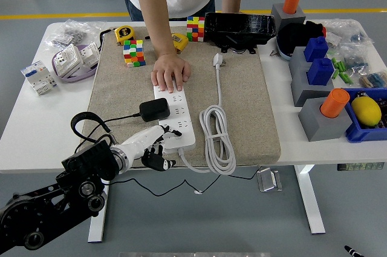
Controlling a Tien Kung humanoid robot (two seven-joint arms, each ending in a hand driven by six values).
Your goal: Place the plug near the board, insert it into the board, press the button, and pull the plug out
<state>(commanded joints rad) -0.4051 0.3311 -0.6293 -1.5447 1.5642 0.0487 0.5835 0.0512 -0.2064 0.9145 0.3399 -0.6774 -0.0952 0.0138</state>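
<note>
On the mat | black plug [155,109] seated in white board [176,117] | left robot hand [151,146] loosely curled, empty

Even, bright overhead light fills the scene, with no strong direction to it. Shadows are soft and short: a faint one lies under the person's hand [171,72] on the beige mat [242,106], and a darker one sits beneath the white table [30,130] at the near edge. The black box [239,28] at the far side shows small glossy highlights. Focus is sharp throughout, and straight lines bow slightly toward the edges.
</note>
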